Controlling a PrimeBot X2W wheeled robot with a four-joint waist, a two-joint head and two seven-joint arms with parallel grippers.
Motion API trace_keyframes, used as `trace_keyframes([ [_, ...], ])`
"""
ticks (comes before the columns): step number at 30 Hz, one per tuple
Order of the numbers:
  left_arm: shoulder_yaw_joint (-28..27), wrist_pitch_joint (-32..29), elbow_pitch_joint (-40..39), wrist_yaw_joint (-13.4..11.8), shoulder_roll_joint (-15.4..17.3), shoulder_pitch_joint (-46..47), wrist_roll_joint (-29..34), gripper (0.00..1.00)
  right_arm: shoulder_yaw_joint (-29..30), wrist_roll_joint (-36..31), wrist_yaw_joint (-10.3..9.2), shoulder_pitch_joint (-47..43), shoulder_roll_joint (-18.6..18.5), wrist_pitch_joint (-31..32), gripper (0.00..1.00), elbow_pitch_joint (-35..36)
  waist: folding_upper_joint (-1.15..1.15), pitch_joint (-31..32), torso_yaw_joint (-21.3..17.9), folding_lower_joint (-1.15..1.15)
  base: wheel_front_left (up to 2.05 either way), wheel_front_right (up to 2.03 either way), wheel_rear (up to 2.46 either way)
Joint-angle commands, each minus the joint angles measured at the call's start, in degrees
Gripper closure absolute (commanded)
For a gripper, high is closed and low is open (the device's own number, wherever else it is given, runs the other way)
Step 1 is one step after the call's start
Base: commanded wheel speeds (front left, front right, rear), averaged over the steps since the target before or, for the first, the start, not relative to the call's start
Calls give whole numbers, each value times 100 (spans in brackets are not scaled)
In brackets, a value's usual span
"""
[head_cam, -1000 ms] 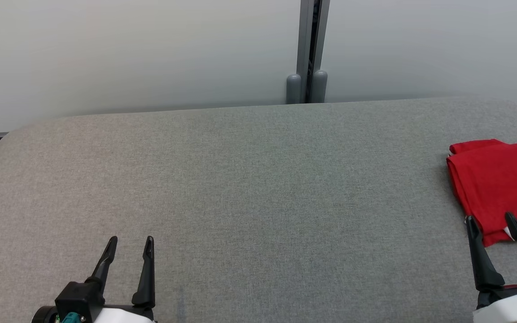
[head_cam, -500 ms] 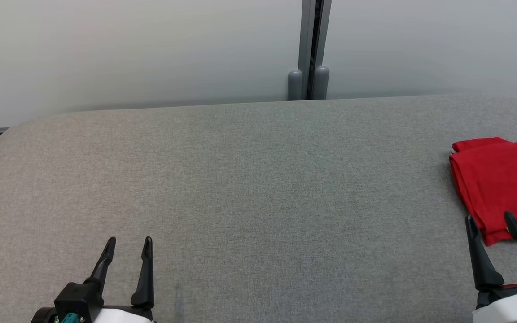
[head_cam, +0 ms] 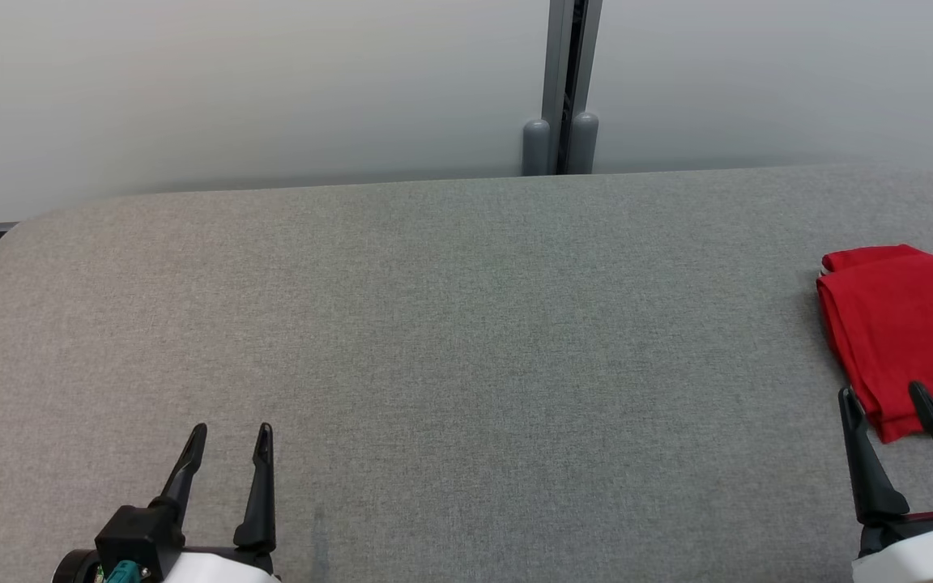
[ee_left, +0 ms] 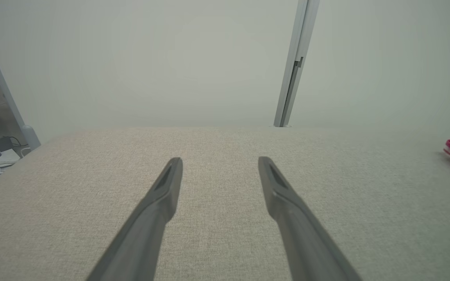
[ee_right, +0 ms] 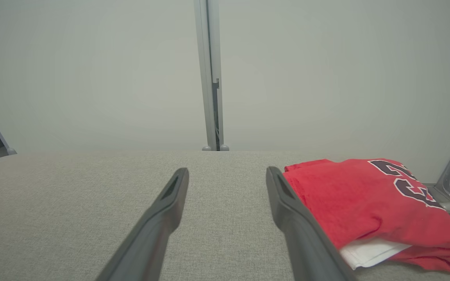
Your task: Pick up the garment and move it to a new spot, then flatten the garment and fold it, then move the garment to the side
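At the lower left of the head view the left pincer (head_cam: 232,431) hovers low over the grey worktop (head_cam: 466,324), its two dark fingers spread apart with nothing between them; the left wrist view shows the same left pincer (ee_left: 220,160) released, with bare fabric ahead of it. The middle of the worktop carries nothing, and behind it a grey upright post (head_cam: 568,81) splits the pale wall. At the lower right the right pincer (head_cam: 881,394) is likewise released and holds nothing. The red garment (head_cam: 904,324) lies just beyond and to the right of its tips, at the far right of the worktop, and is cut off by the edge of that view. It looks already folded into a thick stack, with a white layer (ee_right: 369,251) peeping out at the near edge. In the right wrist view the right pincer (ee_right: 228,170) points past the garment (ee_right: 358,195), whose near left edge runs just beside the right finger. With its far side cut off, its long axis cannot be told. The right arm is plainly nearer; the left is well apart. Dark, white-edged numerals (ee_right: 400,181) cross the top fold, too bent to read surely.
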State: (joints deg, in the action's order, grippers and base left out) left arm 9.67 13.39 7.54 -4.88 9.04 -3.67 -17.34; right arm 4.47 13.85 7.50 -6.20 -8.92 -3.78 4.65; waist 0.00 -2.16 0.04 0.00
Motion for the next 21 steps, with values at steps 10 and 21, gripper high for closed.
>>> trace_keyframes([
  [10, -9, -99, 137, 92, -40, 28, -428, 100, -4, 409, 0, 22, 83, 39, 100, -170, 0, 1, 15, 0, 0, 0, 0],
  [21, -200, -348, 233, 251, -107, 193, -1421, 100, 31, 1460, 0, 180, 132, 171, 100, -385, 0, 17, 14, 0, 0, 0, 0],
])
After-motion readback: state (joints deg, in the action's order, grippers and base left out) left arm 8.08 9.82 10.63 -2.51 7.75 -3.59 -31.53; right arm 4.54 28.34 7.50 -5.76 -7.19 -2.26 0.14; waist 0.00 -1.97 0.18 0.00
